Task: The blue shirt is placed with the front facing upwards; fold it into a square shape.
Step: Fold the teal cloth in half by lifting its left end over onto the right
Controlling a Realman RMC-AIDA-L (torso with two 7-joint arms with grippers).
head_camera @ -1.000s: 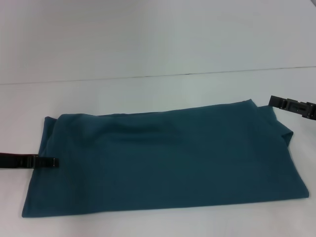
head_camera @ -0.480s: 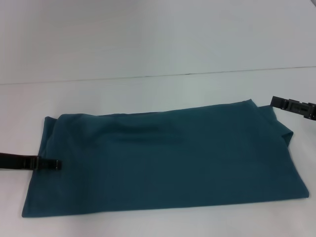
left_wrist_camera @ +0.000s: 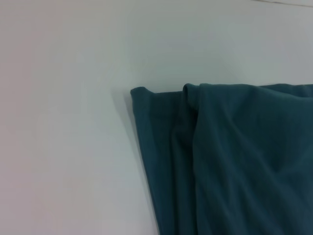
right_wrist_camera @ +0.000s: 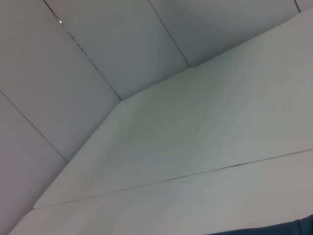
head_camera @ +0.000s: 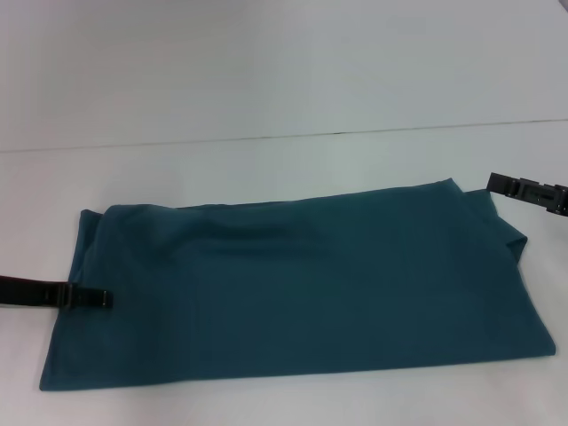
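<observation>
Blue shirt (head_camera: 302, 288) lies before you as a long folded band on the white table (head_camera: 266, 80), left gripper (head_camera: 99, 298) over its left edge, right gripper (head_camera: 497, 184) near its far-right corner; you cannot tell either's finger state.

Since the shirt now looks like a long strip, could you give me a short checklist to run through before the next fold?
1. Blue shirt lies flat as a long band on the white table: ok.
2. Print and collar hidden inside the fold: ok.
3. Left gripper is at the shirt's left edge: ok; it has no hold of cloth.
4. Right gripper is by the far right corner, apart from the cloth: not ok for a grasp.
5. Left-end layers line up: not ok; the left wrist view shows offset folded edges.
</observation>
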